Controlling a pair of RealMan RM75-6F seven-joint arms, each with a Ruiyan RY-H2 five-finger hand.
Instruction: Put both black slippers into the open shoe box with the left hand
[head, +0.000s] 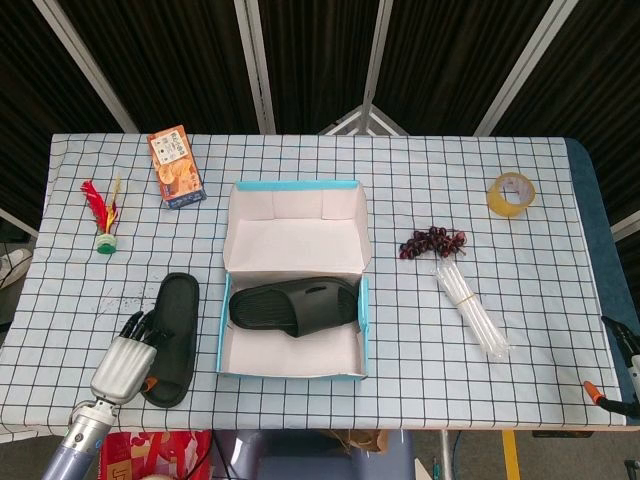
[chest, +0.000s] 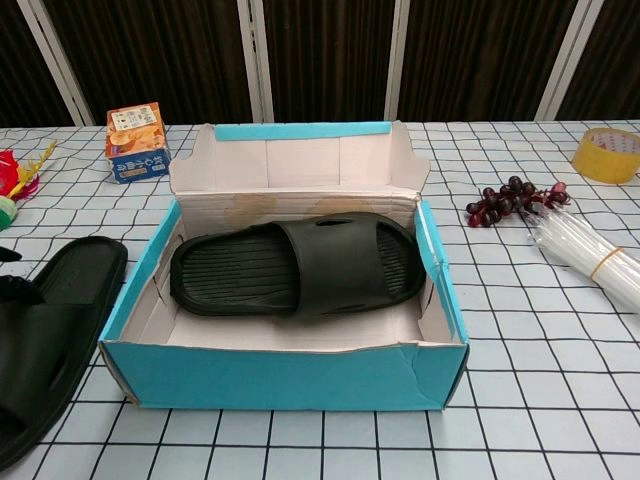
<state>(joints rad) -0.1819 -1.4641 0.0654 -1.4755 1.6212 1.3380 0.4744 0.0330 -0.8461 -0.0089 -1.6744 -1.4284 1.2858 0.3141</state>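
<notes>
Black slipper (head: 173, 337) lies flat on the checked tablecloth (head: 540, 330), sole down, just left of the shoe box (head: 293, 355) wall and not touching it. Left hand (head: 128, 358) sits over the slipper's near half, dark fingers (head: 143, 326) reaching forward onto the strap area. Fingers look loosely parted rather than clamped; whether they actually grip the slipper or only rest on it, cannot tell from either view. Chest view catches just a dark fingertip at the frame's left edge, against the slipper.

Second black slipper (head: 295, 306) is to the right of the hand, inside the open shoe box, lying crosswise on the box floor, toe end toward the right wall. Box lid stands folded back on the far side.

Right hand: dark fingers and an orange-tipped thumb show at the far right margin of the head view, well apart from the left hand; they are spread apart.

Beyond the left hand, toward the far left of the table: red-and-yellow feathered shuttlecock (head: 103, 222), and further out an orange carton (head: 175, 167). Right of the box, well away from the left hand: bunch of dark grapes (head: 432, 242), a bundle of clear straws (head: 472, 308) bound with a rubber band just near it, a roll of yellow tape (head: 511, 193) at the far right corner. Small orange piece (head: 597, 390) at the near right edge is the right hand's thumb tip.
</notes>
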